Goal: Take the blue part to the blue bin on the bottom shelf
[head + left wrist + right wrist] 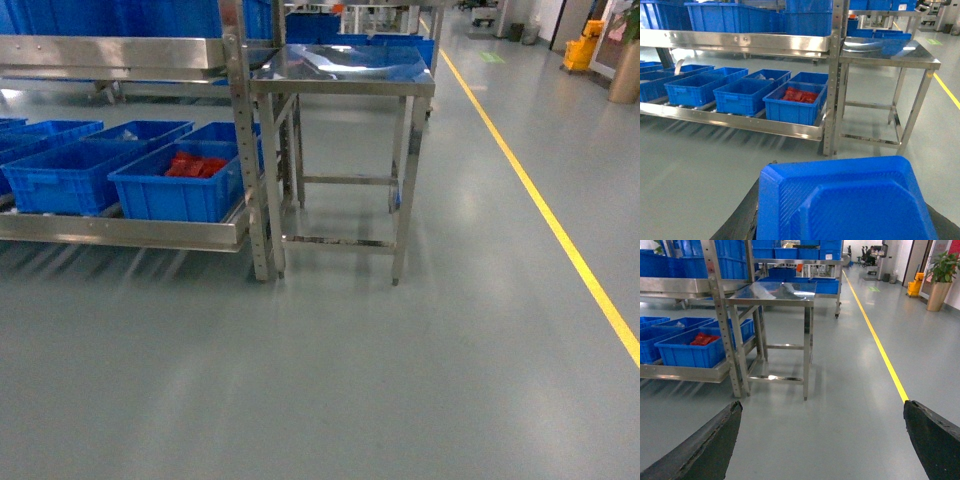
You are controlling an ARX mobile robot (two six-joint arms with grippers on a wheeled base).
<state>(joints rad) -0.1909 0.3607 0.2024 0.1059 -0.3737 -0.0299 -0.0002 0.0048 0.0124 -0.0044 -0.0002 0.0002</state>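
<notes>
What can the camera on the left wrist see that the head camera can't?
Only the left wrist view shows the blue part close up, apparently held in the left gripper, whose fingers are mostly hidden. The head view, but not the left wrist view, shows a yellow mop bucket far down the hall. Both show the bottom shelf, the bin with red bags, the steel table and the yellow floor line.

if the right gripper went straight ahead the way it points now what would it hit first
Likely nothing soon: between its open jaws lies bare floor. Farther on, the steel table stands slightly left of the line; depth is unclear.
</notes>
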